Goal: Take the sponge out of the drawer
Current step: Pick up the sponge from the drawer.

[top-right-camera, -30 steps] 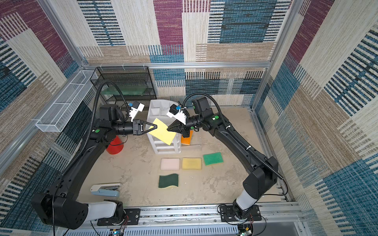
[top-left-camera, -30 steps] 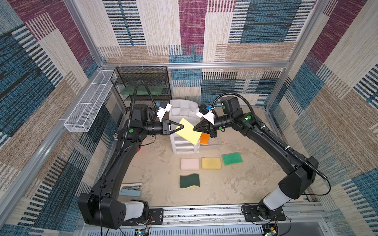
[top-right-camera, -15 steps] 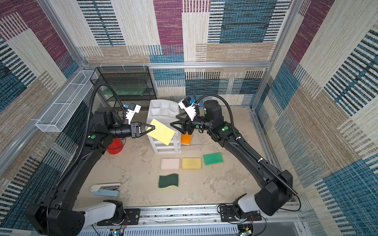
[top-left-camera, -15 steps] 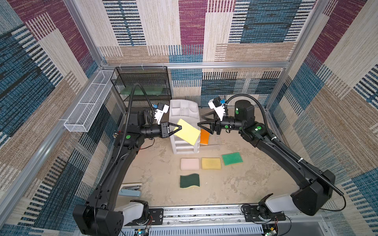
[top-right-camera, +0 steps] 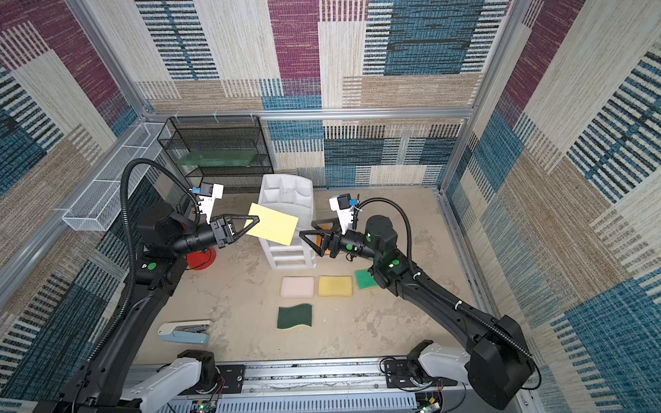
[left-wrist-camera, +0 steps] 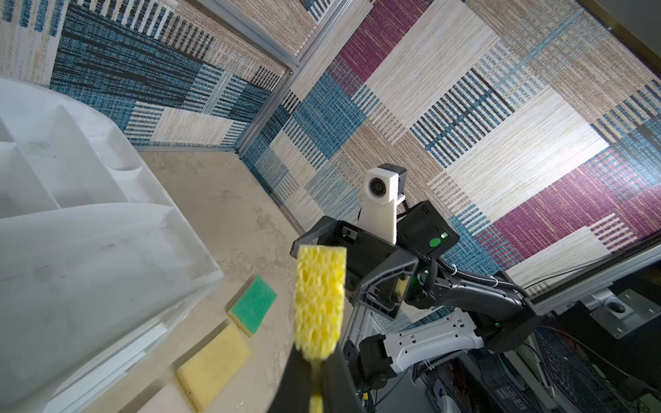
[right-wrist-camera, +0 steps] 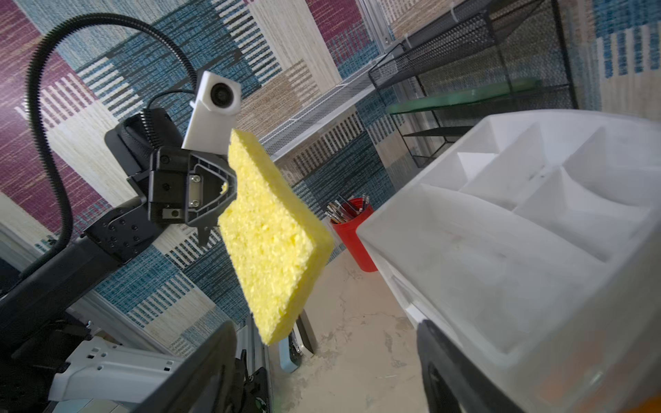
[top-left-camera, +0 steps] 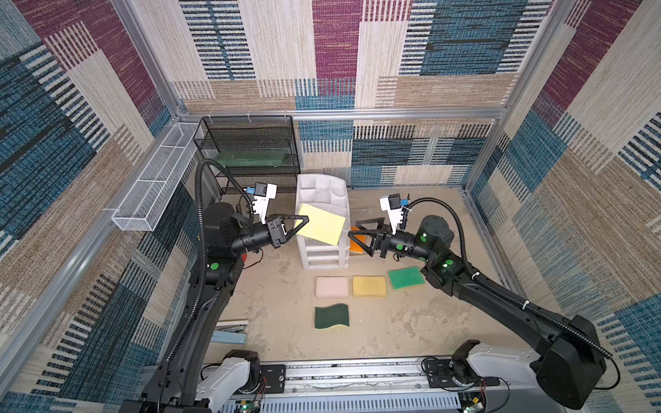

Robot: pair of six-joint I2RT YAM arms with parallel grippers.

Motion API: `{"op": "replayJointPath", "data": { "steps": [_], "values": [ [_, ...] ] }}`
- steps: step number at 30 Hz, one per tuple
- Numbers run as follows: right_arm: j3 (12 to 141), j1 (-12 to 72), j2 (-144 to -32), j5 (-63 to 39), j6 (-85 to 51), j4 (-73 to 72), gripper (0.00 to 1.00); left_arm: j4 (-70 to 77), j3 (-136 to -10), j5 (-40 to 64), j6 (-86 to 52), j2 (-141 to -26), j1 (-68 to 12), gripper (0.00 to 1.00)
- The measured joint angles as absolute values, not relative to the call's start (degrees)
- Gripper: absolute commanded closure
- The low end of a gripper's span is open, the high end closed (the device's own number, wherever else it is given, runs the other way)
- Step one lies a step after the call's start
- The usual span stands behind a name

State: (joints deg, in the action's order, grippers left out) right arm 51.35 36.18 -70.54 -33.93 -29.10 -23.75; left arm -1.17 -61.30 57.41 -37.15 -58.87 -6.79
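1. Sponge: pale yellow, porous, rectangular. Pinched by one edge in the left gripper, whose jaws are closed tight on it. It hangs tilted in the air at the top front of the drawer, apart from it.
2. Right gripper: jaws spread wide and empty, just beside the sponge's free edge, not touching.
3. Drawer: white, with a compartmented tray top, standing on the tabletop.
4. Row in front of the drawer: pink pad, yellow pad, green pad. A dark green scourer lies nearer the arm bases.
5. Markings: green round stickers on both arms.
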Motion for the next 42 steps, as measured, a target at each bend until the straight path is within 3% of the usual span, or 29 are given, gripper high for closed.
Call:
{"op": "replayJointPath", "data": {
  "steps": [11, 18, 21, 30, 35, 36, 38, 39, 41, 42],
  "values": [
    [53.93, 40.64, -75.75, -30.87, -28.38, -28.62, 0.25, 4.27, -60.42, 58.89, -40.77, -56.29, -6.63, 1.00],
    [53.95, 41.01, -75.88, -30.37, -28.40, -31.27, 0.32, 4.49, -60.20, 58.92, -41.80, -56.14, -6.63, 1.00],
    [53.95, 41.41, -76.34, -30.55, -28.42, -33.52, 0.43, 4.60, -60.20, 58.94, -42.00, -56.14, -6.63, 1.00],
    [54.89, 42.04, -77.97, -32.23, -29.06, -34.63, 0.95, 4.84, -60.20, 58.87, -42.00, -56.25, -6.61, 1.00],
    [56.16, 42.37, -77.97, -31.88, -29.26, -32.93, 1.00, 4.84, -60.29, 58.57, -41.80, -56.29, -6.55, 1.00],
    [56.55, 42.37, -78.00, -31.83, -29.26, -32.34, 1.00, 4.84, -60.34, 58.41, -41.78, -56.29, -6.55, 0.97],
    [57.08, 42.41, -78.06, -31.83, -29.26, -31.66, 1.00, 4.73, -60.55, 58.24, -41.56, -56.29, -6.55, 0.81],
    [57.41, 42.41, -78.13, -31.77, -29.26, -31.38, 1.00, 4.43, -60.73, 57.74, -41.30, -56.25, -6.55, 0.66],
    [58.17, 42.41, -78.19, -31.44, -28.99, -30.30, 1.00, 3.09, -61.28, 57.34, -40.40, -56.23, -6.55, 0.24],
    [58.74, 42.41, -78.19, -31.38, -28.67, -29.28, 1.00, 2.04, -61.58, 57.32, -40.01, -56.23, -6.57, 0.10]
  ]
}}
